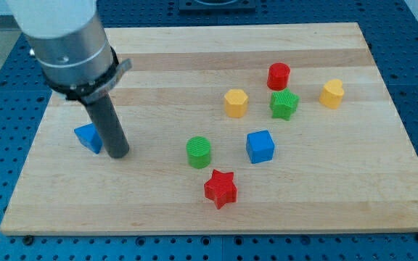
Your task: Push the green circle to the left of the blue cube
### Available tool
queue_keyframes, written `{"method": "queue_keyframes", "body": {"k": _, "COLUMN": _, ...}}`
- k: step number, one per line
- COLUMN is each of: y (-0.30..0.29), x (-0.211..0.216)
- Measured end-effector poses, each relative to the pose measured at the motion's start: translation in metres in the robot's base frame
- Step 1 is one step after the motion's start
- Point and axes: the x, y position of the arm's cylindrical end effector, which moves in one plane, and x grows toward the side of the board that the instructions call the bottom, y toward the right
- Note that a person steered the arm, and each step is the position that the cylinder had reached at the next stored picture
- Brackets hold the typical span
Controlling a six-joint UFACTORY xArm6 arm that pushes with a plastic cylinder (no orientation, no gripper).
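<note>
The green circle (199,152) is a short green cylinder near the board's middle, toward the view's bottom. The blue cube (260,146) sits just to its right, a small gap apart. My tip (119,154) is at the end of the dark rod, well to the left of the green circle. It stands right beside a small blue block (88,136), which is partly hidden behind the rod; I cannot tell whether they touch.
A red star (220,188) lies below the green circle and blue cube. A yellow hexagon (235,103), a green star-like block (284,104), a red cylinder (278,75) and a yellow block (332,93) sit toward the view's upper right. The wooden board (325,210) ends near all sides.
</note>
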Motion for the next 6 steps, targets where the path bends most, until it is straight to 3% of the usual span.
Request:
{"method": "queue_keyframes", "body": {"k": 2, "y": -0.039, "x": 0.010}}
{"method": "queue_keyframes", "body": {"k": 3, "y": -0.026, "x": 0.010}}
{"method": "queue_keyframes", "body": {"k": 4, "y": -0.003, "x": 0.013}}
{"method": "queue_keyframes", "body": {"k": 6, "y": 0.099, "x": 0.015}}
